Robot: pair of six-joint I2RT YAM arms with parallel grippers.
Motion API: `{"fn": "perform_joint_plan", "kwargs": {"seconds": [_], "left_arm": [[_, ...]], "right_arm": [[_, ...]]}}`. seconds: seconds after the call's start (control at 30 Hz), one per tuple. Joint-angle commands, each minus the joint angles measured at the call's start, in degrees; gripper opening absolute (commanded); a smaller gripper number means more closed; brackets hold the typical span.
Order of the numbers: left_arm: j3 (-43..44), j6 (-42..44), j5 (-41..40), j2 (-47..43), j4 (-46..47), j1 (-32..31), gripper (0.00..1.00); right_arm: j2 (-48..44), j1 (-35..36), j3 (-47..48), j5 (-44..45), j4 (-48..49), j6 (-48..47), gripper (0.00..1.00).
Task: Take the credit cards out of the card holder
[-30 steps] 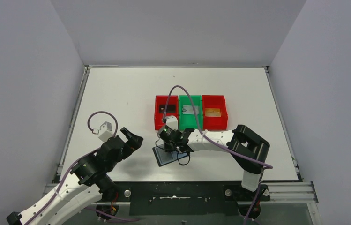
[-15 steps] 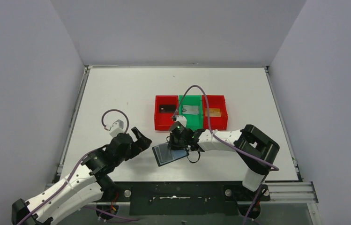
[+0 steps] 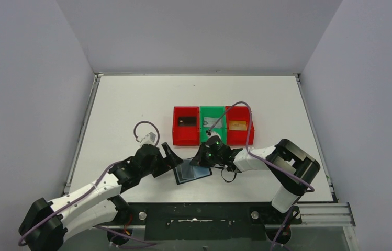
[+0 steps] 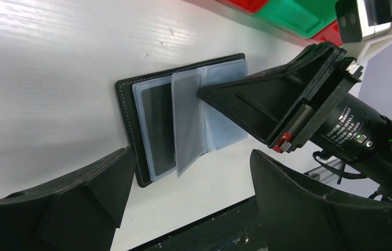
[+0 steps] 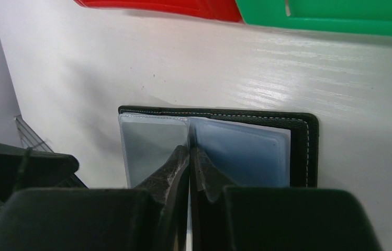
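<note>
- card holder (image 3: pixel 188 174): lies open and flat on the white tabletop (image 3: pixel 131 104), lower centre of the top view, black cover down, shiny grey-blue pockets up.
- clear leaf (image 4: pixel 186 120): one plastic pocket page stands up off the spine, tilted. The other pages lie flat on either side.
- dark rectangle (image 4: pixel 159 125): shows through the pocket left of the raised leaf in the left wrist view. Probably a card, but I cannot tell for certain.
- right hand (image 5: pixel 189 154): fingers pressed together, tips at the spine, and the raised leaf appears pinched between them. It comes in from the right of the top view, low over the holder.
- left hand (image 4: pixel 191 159): fingers well apart, nothing between them, just beside the holder's left edge in the top view. Its wrist view looks straight at the open pages.
- bins: red bin (image 3: pixel 183 138), green bin (image 3: pixel 212 109) and second red bin (image 3: pixel 239 109) sit in a row just above the holder in the top view. Each has a flat card-like item in it.
- step, as I read it: part-way through. One hand holds a page up so the other can get at the pocket.
- next move calls for: the open hand lining its fingers on the edge of a card at a pocket mouth, then a thin pinch and a pull along the pocket. The pinching hand must keep the holder from sliding.
- risk: slick plastic, so the grip may take the page and not the card.
</note>
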Motion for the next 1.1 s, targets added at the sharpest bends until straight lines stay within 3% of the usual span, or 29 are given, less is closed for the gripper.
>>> {"fn": "perform_joint_plan", "kwargs": {"seconds": [0.0,0.23,0.6,0.83,0.93,1.07], "left_arm": [[-0.15,-0.49,5.56,4.53,10.62,0.68,0.79],[-2.35,-2.07,9.62,10.65,21.41,1.04,0.74],[-0.87,-2.15,13.04,21.56,26.35,1.39,0.63],[0.86,-0.96,17.21,24.78,32.21,1.23,0.4],[1.94,-0.17,18.47,25.61,32.28,1.23,0.35],[2.94,0.26,19.58,25.59,32.32,1.23,0.32]], "right_arm": [[-1.24,-1.09,-2.48,1.35,1.39,1.64,0.0],[-1.24,-2.18,-4.13,1.4,2.06,2.58,0.0],[-0.91,-3.2,-5.2,0.63,2.97,2.94,0.0],[-1.01,-3.25,-5.15,0.05,3.56,2.74,0.01],[-1.61,-3.4,-4.94,-1.3,4.37,2.64,0.05],[-6.63,-3.51,-2.11,-1.7,-0.07,1.37,0.2]]}}
